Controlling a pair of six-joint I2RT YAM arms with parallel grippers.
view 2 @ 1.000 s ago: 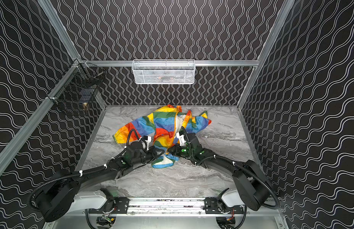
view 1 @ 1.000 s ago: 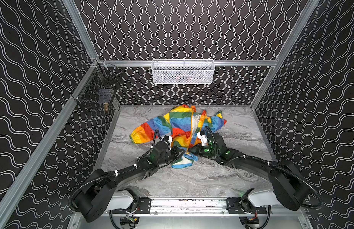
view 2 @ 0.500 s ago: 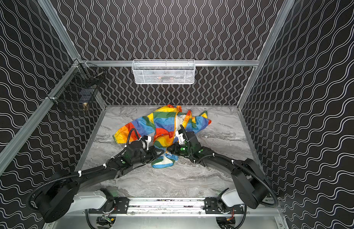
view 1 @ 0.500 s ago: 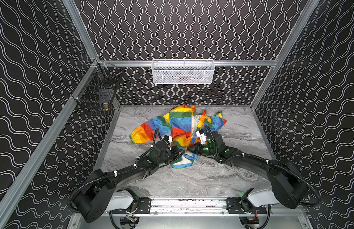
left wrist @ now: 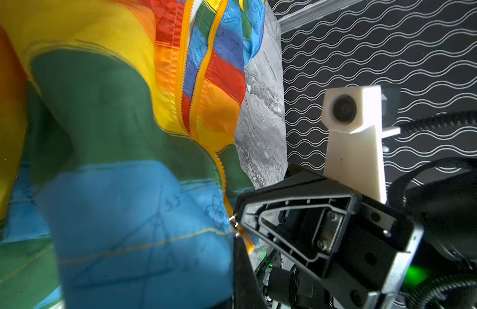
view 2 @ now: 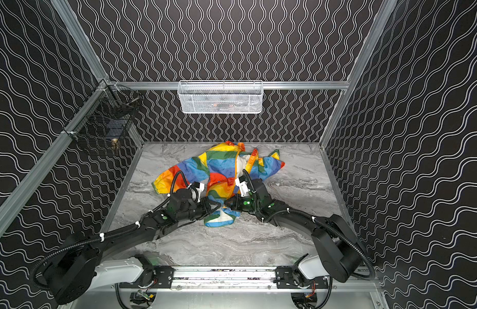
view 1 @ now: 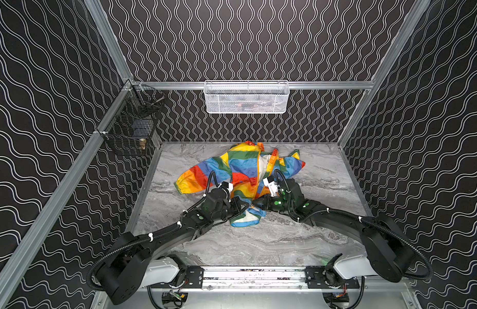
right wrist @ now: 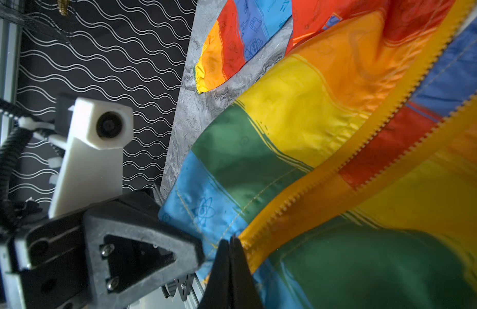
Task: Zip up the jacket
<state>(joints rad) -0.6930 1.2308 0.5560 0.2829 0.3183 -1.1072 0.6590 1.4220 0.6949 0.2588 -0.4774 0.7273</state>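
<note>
Rainbow-striped shiny rain jacket [view 1: 240,166] lies crumpled toward the far side of the grey marbled tabletop [view 1: 258,246], its front unzipped. The left gripper [view 1: 244,207] and right gripper [view 1: 255,205] are each clamped on the near hem, tips almost meeting at the foot of the orange zipper [view 1: 258,171]. To seat the pin well, I judge, both tapes should be kept taut, level and aligned. Since a second ago only the right arm has edged slightly left.

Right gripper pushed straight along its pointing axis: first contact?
Likely the left gripper: it faces the right gripper almost tip to tip, with only the jacket hem they both pinch between them. Gap unclear.
</note>
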